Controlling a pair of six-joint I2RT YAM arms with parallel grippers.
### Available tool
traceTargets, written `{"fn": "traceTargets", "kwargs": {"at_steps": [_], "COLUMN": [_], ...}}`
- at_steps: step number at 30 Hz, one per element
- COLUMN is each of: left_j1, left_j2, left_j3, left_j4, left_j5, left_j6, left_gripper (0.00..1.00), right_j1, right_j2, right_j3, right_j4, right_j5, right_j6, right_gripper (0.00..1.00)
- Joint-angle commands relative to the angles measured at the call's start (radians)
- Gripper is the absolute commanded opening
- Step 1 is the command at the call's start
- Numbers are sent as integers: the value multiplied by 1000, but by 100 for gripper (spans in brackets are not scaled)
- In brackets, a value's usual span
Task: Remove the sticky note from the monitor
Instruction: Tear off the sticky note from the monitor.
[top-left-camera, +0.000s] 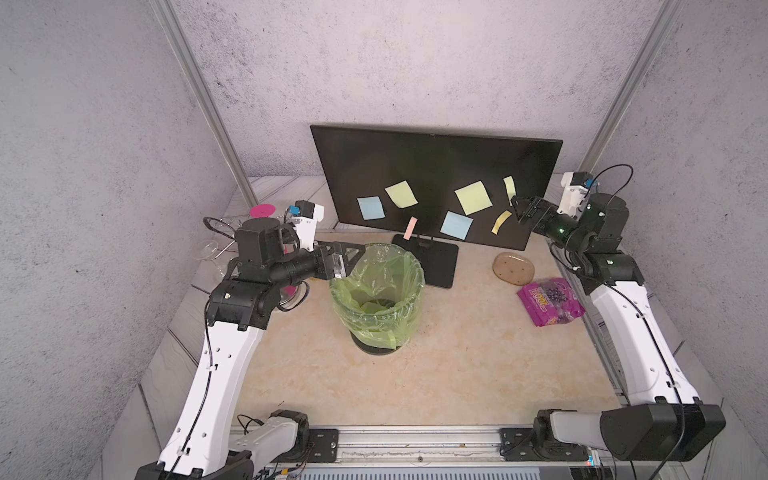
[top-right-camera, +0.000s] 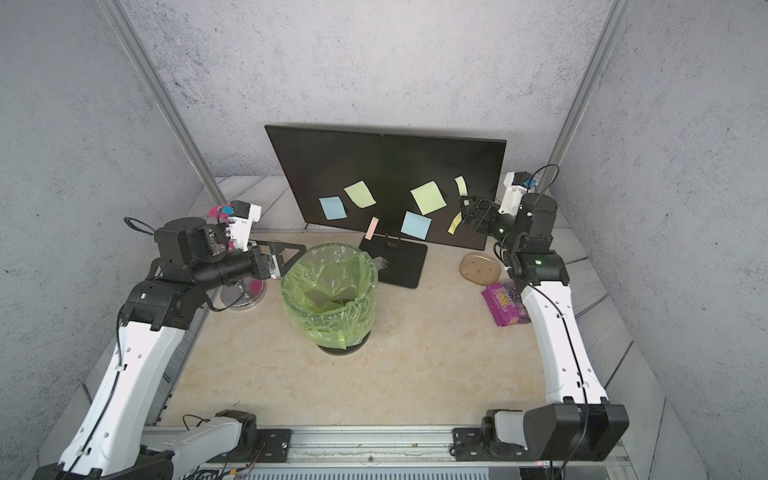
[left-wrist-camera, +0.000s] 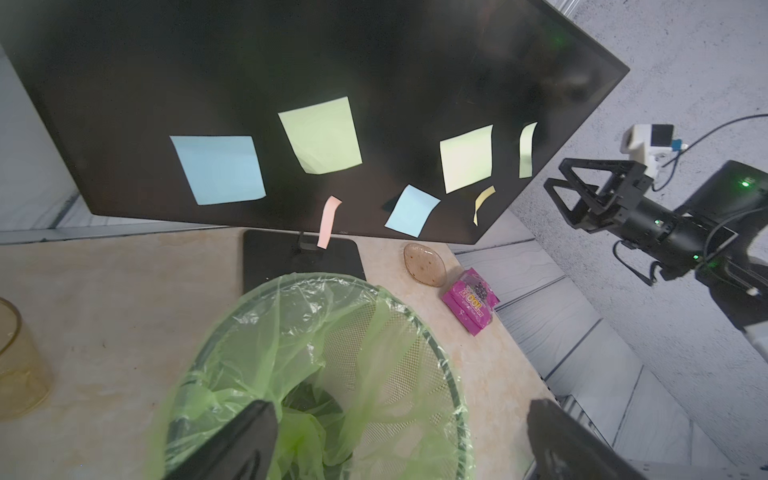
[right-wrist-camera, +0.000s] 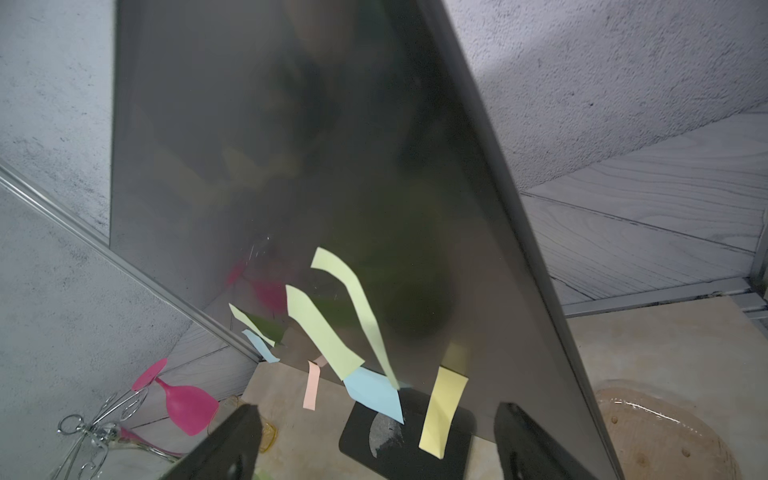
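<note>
Beige tabletop, monitor, pink glass clearest from right wrist

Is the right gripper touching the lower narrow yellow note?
Apart: right wrist view shows the yellow note between the right gripper's fingers, gaps both sides.

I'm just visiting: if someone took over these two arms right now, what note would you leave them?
Left gripper: open, empty, over the green-lined bin.
Right gripper: open, empty, beside the monitor, lined up on the lower narrow yellow note.
Done: nothing I can confirm; neither gripper holds a note.
Left: all seven sticky notes on the screen to peel off.
</note>
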Motion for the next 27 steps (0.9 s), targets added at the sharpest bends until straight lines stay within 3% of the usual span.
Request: {"fn": "traceTargets", "kwargs": {"at_steps": [1, 8, 18, 27], "left_j1": [-6, -6, -6, -9], "left_j2": [13, 16, 24, 46], "left_j3": [19, 14, -1, 0], "left_j4": [-6, -11, -2, 5], "left_j5": [68, 71, 73, 89], "left_j6": [4, 22, 27, 25], "left_gripper": [100, 100, 100, 100], "right_j1": [1, 2, -1, 4], "right_j2": [34, 98, 142, 137], "right_j3": [32, 76, 78, 62], "right_j4": [38, 73, 128, 136], "right_j5": [-3, -46, -111, -156], "right_j6": [62, 79, 88, 59], "right_gripper": [87, 77, 51, 14]}}
